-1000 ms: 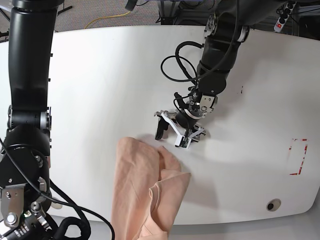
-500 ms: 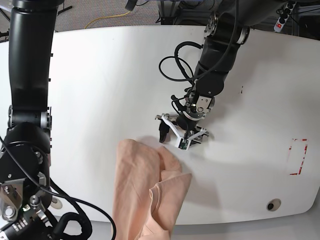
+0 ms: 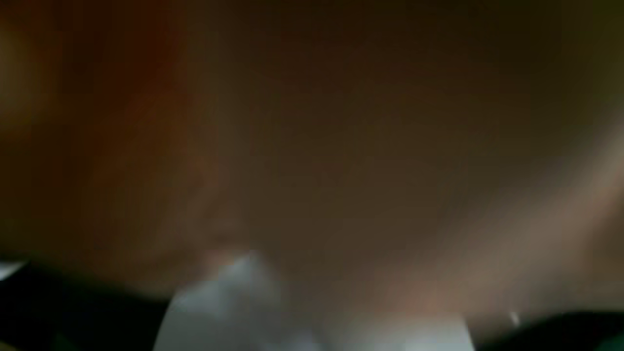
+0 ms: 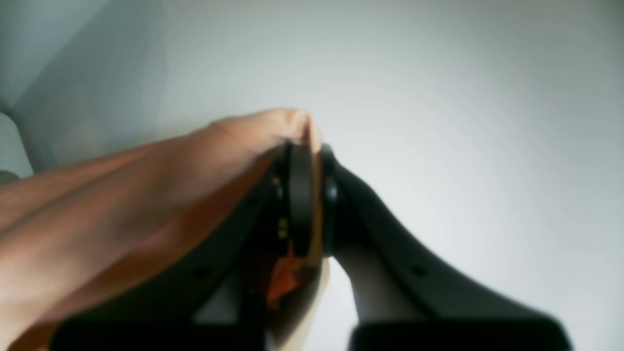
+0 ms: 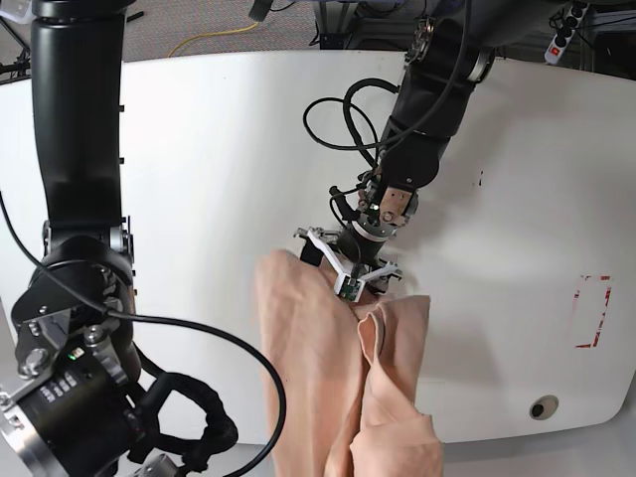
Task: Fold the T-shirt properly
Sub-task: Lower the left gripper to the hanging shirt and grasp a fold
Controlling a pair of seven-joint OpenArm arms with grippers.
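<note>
The peach-pink T-shirt (image 5: pixel 328 378) lies bunched lengthwise on the white table (image 5: pixel 199 179), and its lower part hangs over the front edge. My right gripper (image 5: pixel 347 275) points down at the shirt's top edge and touches the cloth. The left wrist view is a dark brown blur, so the left gripper's jaws cannot be read. In the right wrist view my right gripper (image 4: pixel 307 156) is shut on a fold of the T-shirt (image 4: pixel 146 195). Orange cloth (image 4: pixel 287 278) shows between the fingers. That gripper itself shows in the base view.
The left arm's black column (image 5: pixel 75 129) stands at the table's left front. Black cable loops (image 5: pixel 333 124) hang beside the right arm. A red tape mark (image 5: pixel 593 313) and a round hole (image 5: pixel 542 406) sit at the right front.
The T-shirt has been drawn up and to the right, so its top edge now reaches under the right gripper. The right gripper has shifted slightly left. The left arm has moved too.
</note>
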